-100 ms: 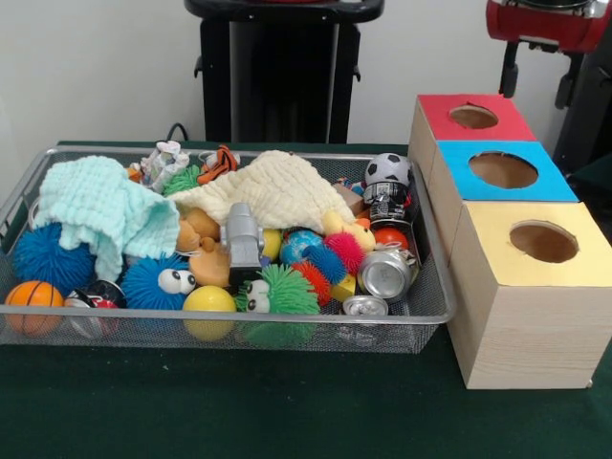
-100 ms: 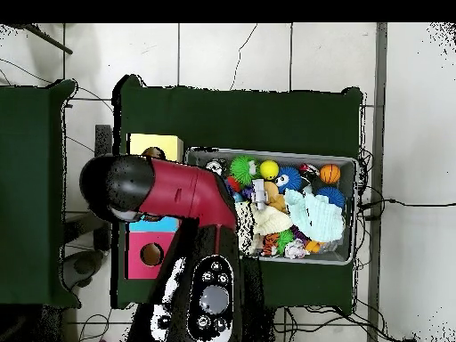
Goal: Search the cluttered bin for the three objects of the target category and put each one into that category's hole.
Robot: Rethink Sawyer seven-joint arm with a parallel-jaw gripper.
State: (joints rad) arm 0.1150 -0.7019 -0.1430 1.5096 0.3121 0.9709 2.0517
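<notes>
The table (image 1: 287, 411) is covered in dark green cloth. The red and black arm (image 2: 178, 191) reaches across the boxes in the overhead view, hiding part of them; its gripper cannot be made out in either view, so whether the fingers are apart or together cannot be told.

A wire-mesh bin (image 1: 229, 330) sits on the table, packed with toys. Just beside it stand 3 wooden boxes in a row, touching one another, each with a round hole on top: a yellow box (image 1: 531, 287) nearest the camera in the front view, a blue box (image 1: 502, 172) in the middle and a red box (image 1: 473, 117) farthest.

In the bin, a mint cloth (image 1: 96, 210) and a cream cloth (image 1: 273, 191) lie over the heap. Lower down lie a blue spiky ball (image 1: 43, 256), a green spiky ball (image 1: 282, 292) with eyes, a basketball (image 1: 33, 298) and a yellow ball (image 1: 208, 301). A grey robot toy (image 1: 242, 239) stands between them. At the end of the bin near the boxes, 2 cans (image 1: 387, 273) lie on their sides, with a small soccer ball (image 1: 387, 170) behind them.
</notes>
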